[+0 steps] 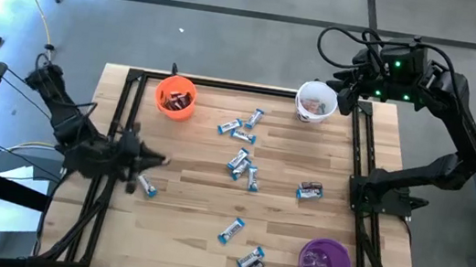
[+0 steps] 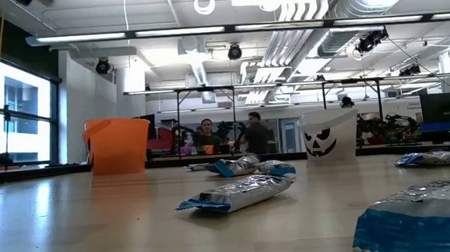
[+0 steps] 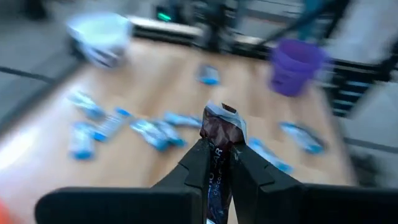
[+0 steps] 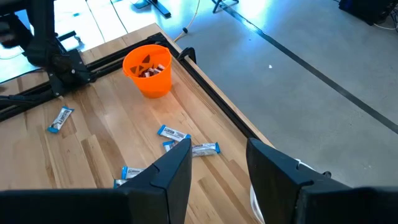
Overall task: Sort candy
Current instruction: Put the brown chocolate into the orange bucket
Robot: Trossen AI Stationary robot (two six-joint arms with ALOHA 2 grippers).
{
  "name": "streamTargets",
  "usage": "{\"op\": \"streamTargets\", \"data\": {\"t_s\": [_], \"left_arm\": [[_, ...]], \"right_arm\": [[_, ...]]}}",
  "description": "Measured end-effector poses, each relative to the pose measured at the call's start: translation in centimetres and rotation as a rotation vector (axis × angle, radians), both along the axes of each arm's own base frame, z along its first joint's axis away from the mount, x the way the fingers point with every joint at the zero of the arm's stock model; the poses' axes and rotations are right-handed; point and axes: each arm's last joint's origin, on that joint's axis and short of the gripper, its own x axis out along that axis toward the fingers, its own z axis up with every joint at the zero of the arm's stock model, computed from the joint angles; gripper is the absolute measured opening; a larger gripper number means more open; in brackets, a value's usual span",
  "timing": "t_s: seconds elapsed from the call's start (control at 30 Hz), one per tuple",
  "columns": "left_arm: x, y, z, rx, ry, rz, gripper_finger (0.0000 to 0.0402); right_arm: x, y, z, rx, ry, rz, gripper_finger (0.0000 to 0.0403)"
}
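My left claw: pinched shut on one dark brown candy bar, which stands up between my fingers with much of the wrapper above the tips. In the high view this claw is moving well above the left part of the surface.
My right claw: jaws standing apart, nothing between them, parked over the white cup at the far right corner.
Candy left to sort: blue-and-white pieces lie scattered across the middle of the surface, one piece toward the left edge, a dark one toward the right, more near the purple cup.
Likely target: the orange cup at the far left already holds dark wrappers, so I judge my bar belongs there.
Risk, slip: the upper part of the bar sticks out past my fingertips; a fast swing could let the slick wrapper slide out and drop short of the cup.
Risk, knock: coming in low could tip the orange cup and spill what is sorted.
Risk, missed drop: the bar is long against the cup mouth; released tilted, it may catch the rim and fall outside.
Risk, sweep: the piece toward the left edge could get pushed off the edge if I dip low.
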Motion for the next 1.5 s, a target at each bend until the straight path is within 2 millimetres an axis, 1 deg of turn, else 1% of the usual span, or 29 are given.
{"op": "streamTargets", "data": {"t_s": [0.13,0.33,0.47,0.6,0.8,0.93,1.03,1.13,1.3,1.4,1.5], "left_arm": [[1.2,1.6,0.4,0.13,-0.023,0.126,0.003],[3.3,5.0,1.5,0.257,-0.046,0.327,0.0033],[4.7,7.6,2.1,0.247,-0.079,0.415,0.0033],[6.5,10.4,2.0,0.202,-0.095,0.458,0.0033],[9.7,14.6,0.7,0.131,-0.105,0.527,0.0033],[10.9,16.6,-0.5,0.095,-0.086,0.572,0.0033],[11.3,17.9,-1.4,0.084,-0.049,0.616,0.0033],[11.2,18.9,-2.0,0.069,-0.019,0.661,0.0033],[10.2,20.4,-2.7,0.059,0.056,0.748,0.0033],[9.4,21.2,-3.2,0.055,0.126,0.794,0.0033],[8.7,21.6,-3.8,0.016,0.184,0.84,0.0033]], "right_arm": [[0.0,0.0,0.0,0.0,0.0,0.0,0.0149],[0.0,0.0,0.0,0.0,0.0,0.0,0.0149],[0.0,0.0,0.0,0.0,0.0,0.0,0.0149],[0.0,0.0,0.0,0.0,0.0,0.0,0.0149],[0.0,0.0,0.0,0.0,0.0,0.0,0.0149],[0.0,0.0,0.0,0.0,0.0,0.0,0.0149],[0.0,0.0,0.0,0.0,0.0,0.0,0.0149],[0.0,0.0,0.0,0.0,0.0,0.0,0.0149],[0.0,0.0,0.0,0.0,0.0,0.0,0.0149],[0.0,0.0,0.0,0.0,0.0,0.0,0.0149],[0.0,0.0,0.0,0.0,0.0,0.0,0.0149]]}}
